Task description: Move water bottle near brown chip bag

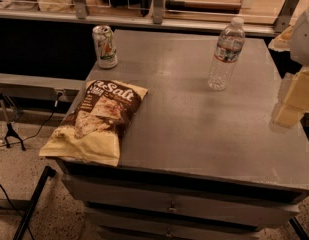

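Clear ribbed plastic water bottle (pixel 225 54), crinkly brown chip bag (pixel 96 121), matt pincer (pixel 290 106) at right edge

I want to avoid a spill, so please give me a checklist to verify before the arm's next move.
1. Water bottle upright, cap on: ok.
2. Brown chip bag lying flat at the front left corner of the table: ok.
3. Soda can apart from the bottle, back left: ok.
4. Gripper at the bottle: not ok, it hangs by the table's right edge.
5. Bottle near bag: not ok, opposite sides.
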Controlling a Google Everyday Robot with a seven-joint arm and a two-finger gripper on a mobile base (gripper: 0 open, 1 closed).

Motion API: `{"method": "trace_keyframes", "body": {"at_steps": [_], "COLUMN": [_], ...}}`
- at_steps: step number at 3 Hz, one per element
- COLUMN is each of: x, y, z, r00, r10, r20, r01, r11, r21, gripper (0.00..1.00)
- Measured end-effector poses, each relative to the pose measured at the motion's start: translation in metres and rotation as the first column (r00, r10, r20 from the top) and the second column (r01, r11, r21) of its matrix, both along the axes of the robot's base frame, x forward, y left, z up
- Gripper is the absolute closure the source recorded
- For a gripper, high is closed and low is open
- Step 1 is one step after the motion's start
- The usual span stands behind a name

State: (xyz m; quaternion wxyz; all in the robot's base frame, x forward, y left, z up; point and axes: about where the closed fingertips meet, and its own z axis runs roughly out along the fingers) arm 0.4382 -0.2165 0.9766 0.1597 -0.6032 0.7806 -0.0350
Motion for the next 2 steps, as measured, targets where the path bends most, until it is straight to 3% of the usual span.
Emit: {"method": "trace_keyframes", "body": {"at_steps": [2], "x": [0.014], "y": [0.001], "z": [0.006], "r00": [0.9992], "r10": [-0.005], "r20": [0.039], "r01": [0.004], "r11": [1.000], "r21": [0.022], "gripper": [0.00]}}
